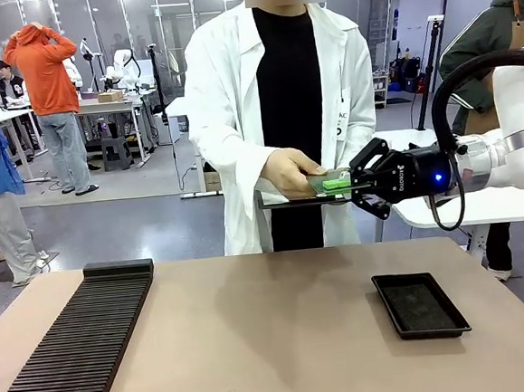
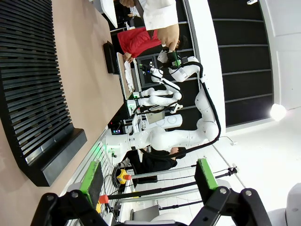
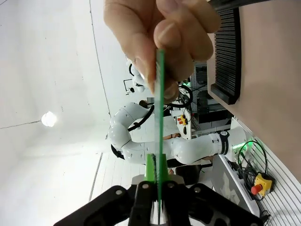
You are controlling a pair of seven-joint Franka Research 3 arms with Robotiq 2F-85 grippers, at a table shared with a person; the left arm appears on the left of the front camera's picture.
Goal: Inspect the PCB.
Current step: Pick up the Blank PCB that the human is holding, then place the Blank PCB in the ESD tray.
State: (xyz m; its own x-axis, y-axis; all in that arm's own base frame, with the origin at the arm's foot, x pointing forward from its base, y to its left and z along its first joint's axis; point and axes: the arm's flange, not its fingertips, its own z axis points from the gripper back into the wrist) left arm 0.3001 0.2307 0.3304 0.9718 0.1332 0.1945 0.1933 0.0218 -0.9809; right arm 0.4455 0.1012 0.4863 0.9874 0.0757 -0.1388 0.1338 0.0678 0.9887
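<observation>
Jaws of our right gripper [image 3: 157, 175] sit pinched flat on one end of the PCB [image 3: 160, 117], which we see edge-on as a thin green sliver. It runs up to the person's hand [image 3: 162, 37], whose fingers clamp the opposite end. From the front, the board is held in mid-air before the person, well above the black tray [image 1: 419, 304]. We judge it light, stiff and thin, with fragile parts on its faces, so the bare margin is the place to grip. Our left gripper [image 2: 148, 178] stands wide open, holding nothing.
</observation>
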